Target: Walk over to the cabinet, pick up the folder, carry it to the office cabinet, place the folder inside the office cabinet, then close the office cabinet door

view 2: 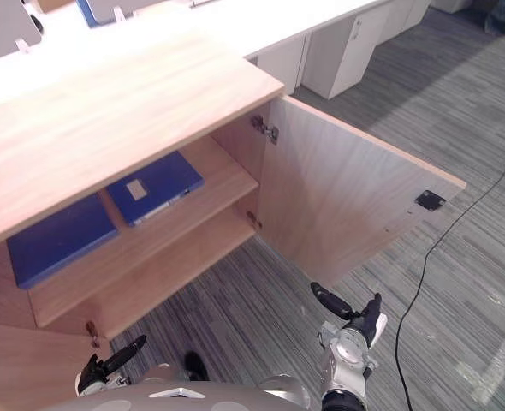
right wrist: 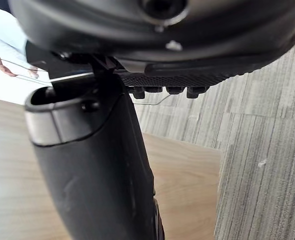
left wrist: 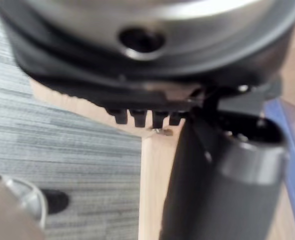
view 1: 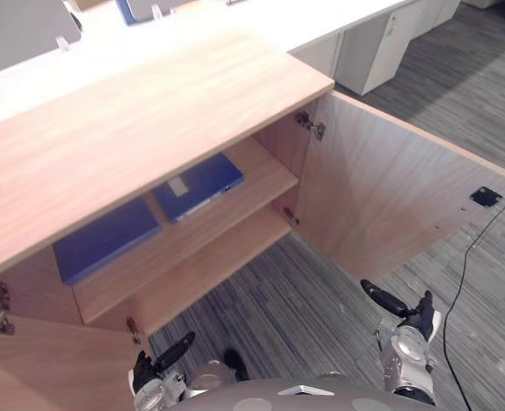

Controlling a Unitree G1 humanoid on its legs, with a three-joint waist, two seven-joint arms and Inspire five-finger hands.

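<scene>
The wooden office cabinet (view 1: 141,120) stands in front of me with both doors swung open. On its upper shelf (view 1: 261,184) lie two blue folders flat, side by side: one with a white label (view 1: 199,187) to the right, a plain one (view 1: 107,240) to the left. The lower shelf holds nothing. My left hand (view 1: 163,364) hangs low by the left door (view 1: 47,368), fingers relaxed and empty. My right hand (view 1: 400,318) is low over the carpet in front of the right door (view 1: 398,188), also open and empty. Both hands are well short of the folders.
The right door juts out over the grey striped carpet (view 1: 304,317). White desks (view 1: 261,17) run behind the cabinet, with white drawer units (view 1: 381,43) at the far right. Open carpet lies to the right.
</scene>
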